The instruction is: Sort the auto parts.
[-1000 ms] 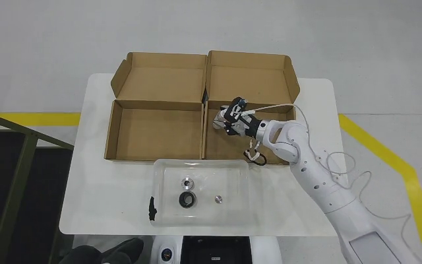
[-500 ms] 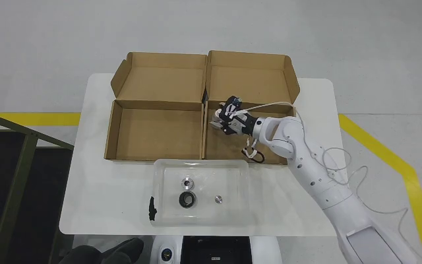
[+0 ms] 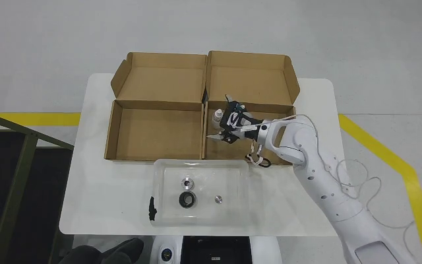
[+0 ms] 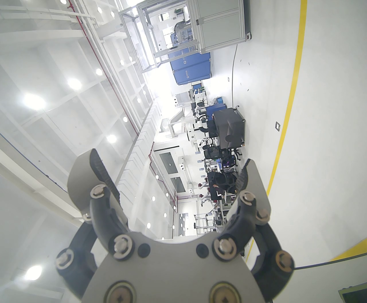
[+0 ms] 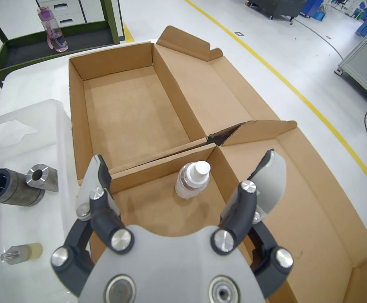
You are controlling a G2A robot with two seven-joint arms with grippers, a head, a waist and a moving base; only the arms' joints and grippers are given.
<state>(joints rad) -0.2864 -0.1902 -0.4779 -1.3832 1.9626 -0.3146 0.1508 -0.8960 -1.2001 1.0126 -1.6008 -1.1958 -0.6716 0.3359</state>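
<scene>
Readable text: none that I can make out.
Blue cabinet [image 4: 190,67]: a white mark, too small for me to read.
Pink bottle [image 5: 54,32]: faint print, illegible.

On the table [image 3: 99,185], the left box [image 3: 158,135] and right box [image 3: 221,150] stand side by side. The tray [image 3: 231,168] lies before them, holding three parts [image 3: 189,199]. A bottle [image 3: 217,117] stands in the right box's rear-left corner.

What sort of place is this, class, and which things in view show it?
Probably a factory or industrial workshop floor: a yellow painted floor line, blue machine cabinets and a grey metal-framed enclosure.
</scene>
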